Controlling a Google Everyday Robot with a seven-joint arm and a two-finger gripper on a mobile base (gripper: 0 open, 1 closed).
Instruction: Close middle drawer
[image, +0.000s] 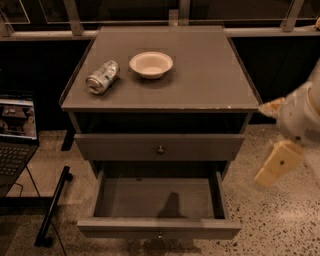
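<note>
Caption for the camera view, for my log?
Pulled-out middle drawer; gripper hovers beside cabinet; can and bowl on top.

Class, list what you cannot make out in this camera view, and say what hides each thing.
All in the camera view:
- Gripper, right of the cabinet: its arm is cut by the right edge.
- Can label: too small.
- Space under cabinet top: shadowed.

The gripper hangs at the far right, arm above it.
</note>
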